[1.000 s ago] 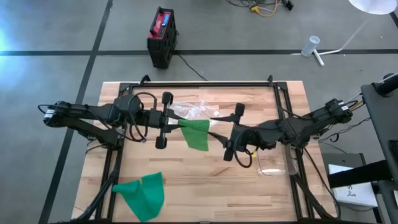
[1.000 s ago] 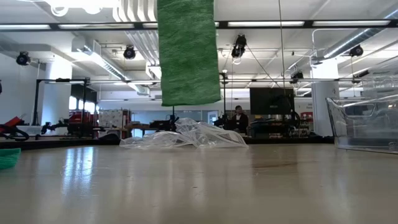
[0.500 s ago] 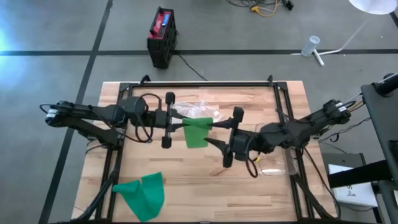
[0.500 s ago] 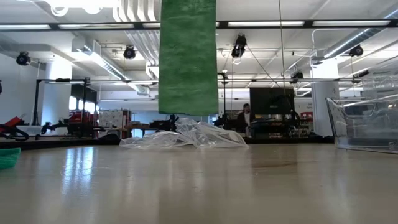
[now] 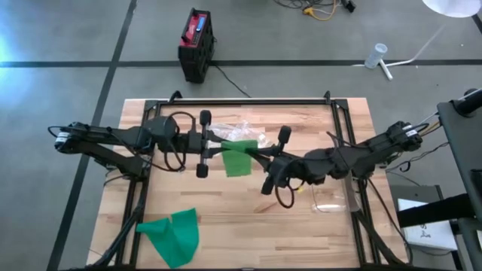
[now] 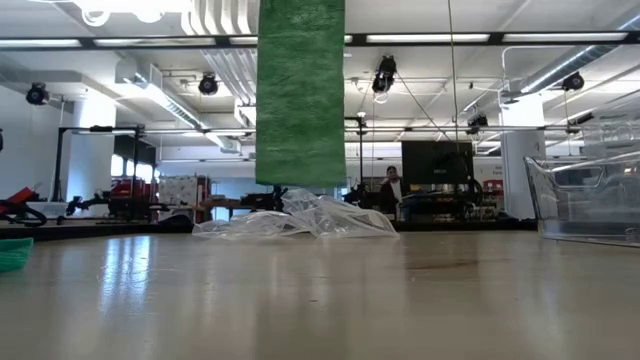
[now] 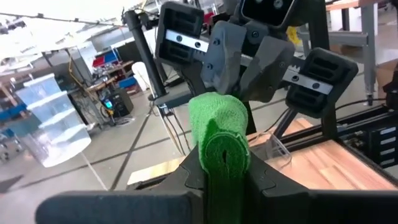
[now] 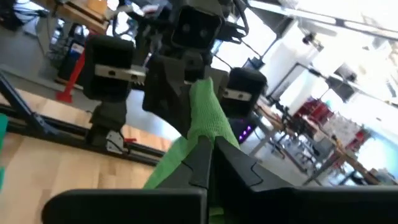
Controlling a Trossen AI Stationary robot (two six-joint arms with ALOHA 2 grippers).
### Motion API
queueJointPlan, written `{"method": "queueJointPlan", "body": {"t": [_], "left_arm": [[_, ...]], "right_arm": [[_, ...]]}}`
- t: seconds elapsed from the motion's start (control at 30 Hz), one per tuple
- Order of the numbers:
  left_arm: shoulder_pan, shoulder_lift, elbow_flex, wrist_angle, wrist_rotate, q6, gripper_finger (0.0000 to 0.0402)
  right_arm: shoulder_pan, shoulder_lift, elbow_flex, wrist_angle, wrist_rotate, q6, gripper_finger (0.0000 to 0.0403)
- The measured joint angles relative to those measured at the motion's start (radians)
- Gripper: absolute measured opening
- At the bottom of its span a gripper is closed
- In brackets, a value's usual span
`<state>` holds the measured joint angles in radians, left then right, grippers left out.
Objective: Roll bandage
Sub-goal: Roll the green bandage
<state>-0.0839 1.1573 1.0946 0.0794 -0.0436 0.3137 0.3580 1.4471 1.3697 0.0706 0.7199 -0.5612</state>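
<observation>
A green bandage (image 5: 237, 158) hangs in mid-air over the table's middle, between my two grippers. In the low view its strip (image 6: 300, 95) drops from the top of the picture and ends clear of the tabletop. My left gripper (image 5: 218, 148) reaches in level from the table's left and is shut on the bandage. My right gripper (image 5: 254, 156) reaches in level from the right, facing the left one, and is also shut on it. A second green bandage (image 5: 172, 235) lies loose and flat near the table's front left. My left gripper pinches the bandage's upper, partly rolled end (image 7: 225, 158) between its two fingers, coming level from the table's left. The rolled lump (image 7: 217, 118) sticks out past the fingertips. The rest of the strip hangs below, clear of the table. My right gripper pinches the same upper end from the opposite side (image 8: 207, 134), between its two fingers, coming level from the table's right. Its fingertips meet the bandage close to the left gripper's. The strip hangs slack below.
A crumpled clear plastic bag (image 5: 239, 132) lies on the table just behind the grippers. A clear plastic box (image 5: 335, 197) stands at the right edge. The black frame rail (image 5: 248, 102) runs along the table's far side. Bare wood lies at the front middle.
My right gripper has moved toward the table's left, up to the hanging bandage, and has shut on its upper end. The strip's lower end now hangs slightly lower than a second ago.
</observation>
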Motion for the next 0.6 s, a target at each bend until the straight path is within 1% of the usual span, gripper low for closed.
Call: {"method": "queueJointPlan", "body": {"t": [0.2,0.3,0.4,0.6], "left_arm": [[-0.010,0.000,-0.001,-0.013,-0.017,-0.017,0.0031],[-0.012,-0.001,-0.001,-0.016,-0.011,-0.020,0.0029],[-0.014,-0.003,0.000,-0.016,-0.020,-0.020,0.0027],[-0.019,-0.002,-0.002,-0.018,-0.018,-0.008,0.0032]], "right_arm": [[0.014,-0.004,0.001,-0.090,0.121,0.011,0.0002],[0.034,-0.015,0.001,-0.125,0.148,0.008,0.0002],[0.063,-0.026,-0.001,-0.096,0.147,-0.037,0.0001],[0.097,-0.041,-0.002,0.068,0.072,-0.141,0.0003]]}}
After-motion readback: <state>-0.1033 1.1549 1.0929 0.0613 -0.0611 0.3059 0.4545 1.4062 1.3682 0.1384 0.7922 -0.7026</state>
